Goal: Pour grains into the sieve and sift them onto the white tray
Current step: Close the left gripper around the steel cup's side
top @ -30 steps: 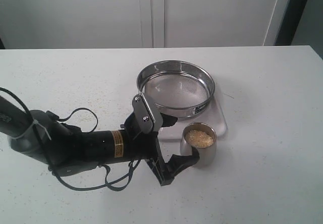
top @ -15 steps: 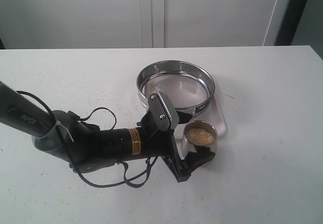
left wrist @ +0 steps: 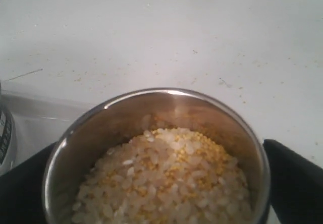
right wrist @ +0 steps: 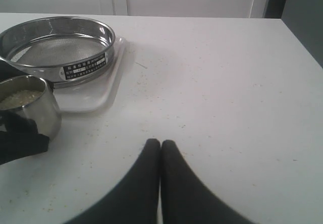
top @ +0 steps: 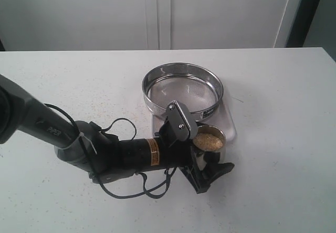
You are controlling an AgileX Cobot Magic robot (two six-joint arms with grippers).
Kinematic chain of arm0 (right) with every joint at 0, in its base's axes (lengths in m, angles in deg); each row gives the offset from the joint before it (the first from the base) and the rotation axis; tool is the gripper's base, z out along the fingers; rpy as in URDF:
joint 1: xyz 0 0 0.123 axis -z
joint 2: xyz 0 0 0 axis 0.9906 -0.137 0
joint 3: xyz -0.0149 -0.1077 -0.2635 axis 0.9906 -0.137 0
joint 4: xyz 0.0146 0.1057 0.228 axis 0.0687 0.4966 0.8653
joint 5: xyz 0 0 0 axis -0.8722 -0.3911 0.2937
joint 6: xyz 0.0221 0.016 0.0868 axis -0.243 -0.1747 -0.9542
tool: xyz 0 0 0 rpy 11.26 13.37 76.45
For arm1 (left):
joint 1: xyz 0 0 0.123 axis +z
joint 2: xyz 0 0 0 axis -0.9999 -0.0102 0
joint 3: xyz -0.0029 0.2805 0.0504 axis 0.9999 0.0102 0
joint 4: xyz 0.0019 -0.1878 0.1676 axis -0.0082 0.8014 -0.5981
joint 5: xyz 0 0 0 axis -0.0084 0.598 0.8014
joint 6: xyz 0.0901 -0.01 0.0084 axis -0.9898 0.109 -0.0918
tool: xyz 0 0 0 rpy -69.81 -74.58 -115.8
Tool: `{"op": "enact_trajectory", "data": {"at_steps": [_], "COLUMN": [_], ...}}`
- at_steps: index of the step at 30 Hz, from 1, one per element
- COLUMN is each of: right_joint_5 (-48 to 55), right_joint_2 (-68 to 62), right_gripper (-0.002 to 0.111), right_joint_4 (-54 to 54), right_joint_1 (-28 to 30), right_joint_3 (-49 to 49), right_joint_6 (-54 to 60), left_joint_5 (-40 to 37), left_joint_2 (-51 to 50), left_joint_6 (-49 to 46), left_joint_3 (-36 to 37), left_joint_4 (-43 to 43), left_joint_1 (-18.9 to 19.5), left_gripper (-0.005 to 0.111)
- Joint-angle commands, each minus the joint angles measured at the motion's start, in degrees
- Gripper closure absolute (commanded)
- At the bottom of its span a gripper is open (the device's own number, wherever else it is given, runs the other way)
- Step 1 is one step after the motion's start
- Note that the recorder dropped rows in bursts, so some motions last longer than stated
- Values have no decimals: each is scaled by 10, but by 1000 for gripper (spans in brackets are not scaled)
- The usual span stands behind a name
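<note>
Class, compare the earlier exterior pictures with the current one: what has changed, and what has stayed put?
The left gripper has moved rightward in the exterior view towards the steel cup of grains. Its open fingers now straddle the cup, and nothing is gripped yet. The cup, the sieve and the white tray under it look unmoved.

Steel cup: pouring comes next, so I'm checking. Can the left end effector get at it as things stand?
Likely yes: the open left end effector straddles the steel cup, nothing between its fingers and the wall.

Black arm (top: 113,154), yellow label (top: 153,152), loose cables (top: 124,120)
</note>
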Motion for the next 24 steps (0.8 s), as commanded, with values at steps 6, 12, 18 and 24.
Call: {"op": "enact_trajectory", "data": {"at_steps": [6, 12, 18, 24], "right_joint_5": [-9, -9, -9, -9], "right_joint_2": [3, 3, 3, 3], "right_gripper": [108, 108, 108, 108], "right_joint_4": [-1, -1, -1, -1], "right_joint_1": [6, 6, 6, 6], "right_joint_3": [-3, -3, -3, -3], "right_joint_6": [1, 1, 1, 1], "left_joint_5": [15, 24, 24, 23], "left_joint_2": [-13, -17, -17, -17], "left_joint_6": [5, 1, 1, 1], "left_joint_3": [-5, -5, -5, -5], "left_joint_4": [7, 19, 19, 53], "left_joint_1": [-3, -3, -3, -3], "left_gripper": [2, 2, 2, 2]}}
